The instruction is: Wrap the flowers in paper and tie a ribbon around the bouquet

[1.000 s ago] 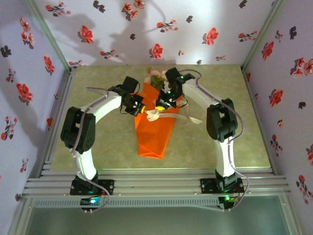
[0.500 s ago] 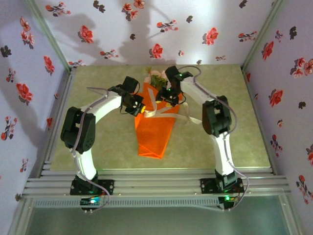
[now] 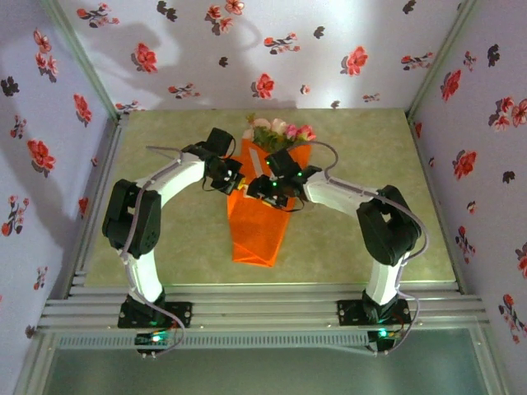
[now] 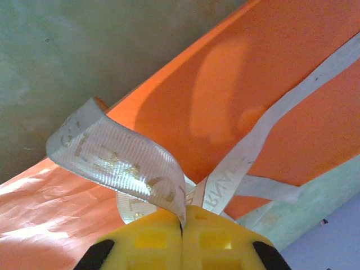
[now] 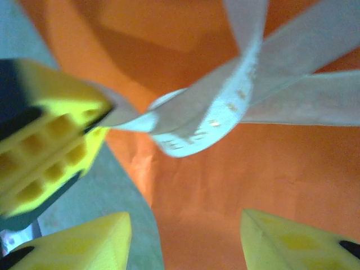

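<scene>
Both arms bend inward; the left end effector point(image 4: 181, 220) pinches the ribbon point(image 4: 121, 160) tight, the right end effector point(image 5: 183, 218) gapes.

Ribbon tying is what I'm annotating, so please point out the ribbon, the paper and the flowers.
ribbon point(image 4: 115, 159), left wrist view, on the curled loop.
paper point(image 3: 256, 234), top external view, on the cone's bare lower half.
flowers point(image 3: 278, 127), top external view, on the blooms at the wide end.

A robot test booth: flower-print walls point(image 3: 247, 49) box in a green table point(image 3: 370, 214) edged with aluminium rails point(image 3: 263, 311).
</scene>
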Robot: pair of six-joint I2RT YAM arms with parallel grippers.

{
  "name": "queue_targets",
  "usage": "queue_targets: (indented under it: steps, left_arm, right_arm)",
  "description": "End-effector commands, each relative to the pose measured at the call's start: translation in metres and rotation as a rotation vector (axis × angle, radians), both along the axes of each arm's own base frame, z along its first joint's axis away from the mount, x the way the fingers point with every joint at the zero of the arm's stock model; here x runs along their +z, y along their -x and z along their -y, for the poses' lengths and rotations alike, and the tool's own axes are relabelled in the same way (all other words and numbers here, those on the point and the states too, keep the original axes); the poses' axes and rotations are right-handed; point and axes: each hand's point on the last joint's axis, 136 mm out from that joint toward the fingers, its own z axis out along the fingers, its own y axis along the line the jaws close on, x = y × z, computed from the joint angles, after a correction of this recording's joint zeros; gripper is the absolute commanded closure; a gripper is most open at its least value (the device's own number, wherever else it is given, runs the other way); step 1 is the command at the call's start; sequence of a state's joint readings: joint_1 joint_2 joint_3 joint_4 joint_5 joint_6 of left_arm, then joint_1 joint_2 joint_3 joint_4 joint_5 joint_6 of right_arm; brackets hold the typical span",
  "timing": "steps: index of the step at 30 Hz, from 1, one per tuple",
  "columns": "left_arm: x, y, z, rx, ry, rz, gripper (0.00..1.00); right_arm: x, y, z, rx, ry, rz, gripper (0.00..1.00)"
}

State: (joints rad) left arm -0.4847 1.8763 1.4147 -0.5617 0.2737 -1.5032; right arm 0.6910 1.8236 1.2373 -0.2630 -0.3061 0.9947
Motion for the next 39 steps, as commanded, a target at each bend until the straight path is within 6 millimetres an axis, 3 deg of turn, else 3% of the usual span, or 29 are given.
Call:
queue_targets:
  steps: [1,4,11,17,22,24,29,30,34,39]
  left_arm:
    - [-0.001,0.0,0.001,-0.026,-0.011,-0.01,1.0]
    - [-0.001,-0.001,0.002,-0.024,-0.007,-0.009,1.0]
    - [0.0,-0.005,0.002,-0.021,-0.005,-0.006,1.0]
    - [-0.002,-0.005,0.003,-0.023,-0.005,-0.009,1.0]
    - [-0.002,-0.006,0.003,-0.023,-0.005,-0.01,1.0]
    - [-0.002,-0.006,0.002,-0.023,-0.006,-0.009,1.0]
    - [-0.003,-0.006,0.003,-0.023,-0.005,-0.012,1.0]
    - [-0.003,-0.006,0.003,-0.023,-0.005,-0.01,1.0]
    - [-0.005,-0.007,0.002,-0.027,-0.005,-0.012,1.0]
    - [-0.006,-0.011,0.003,-0.034,0.004,-0.008,1.0]
  right_arm:
    - [0.027,-0.034,-0.014,-0.24,-0.211,0.012,0.44]
    - [0.023,-0.036,-0.014,-0.316,-0.239,-0.025,0.44]
    - [-0.018,-0.03,-0.016,-0.427,-0.288,-0.161,0.51]
    - [-0.023,-0.024,-0.003,-0.475,-0.246,-0.171,0.48]
    - [-0.032,-0.034,-0.012,-0.507,-0.279,-0.192,0.52]
    - [-0.033,-0.036,-0.014,-0.512,-0.275,-0.194,0.6]
    - [-0.031,-0.033,-0.005,-0.526,-0.227,-0.197,0.96]
    - [-0.028,-0.03,0.0,-0.515,-0.194,-0.183,1.0]
    - [0.005,-0.014,0.014,-0.301,-0.026,-0.102,1.0]
    - [0.022,0.035,0.021,0.115,0.111,-0.086,1.0]
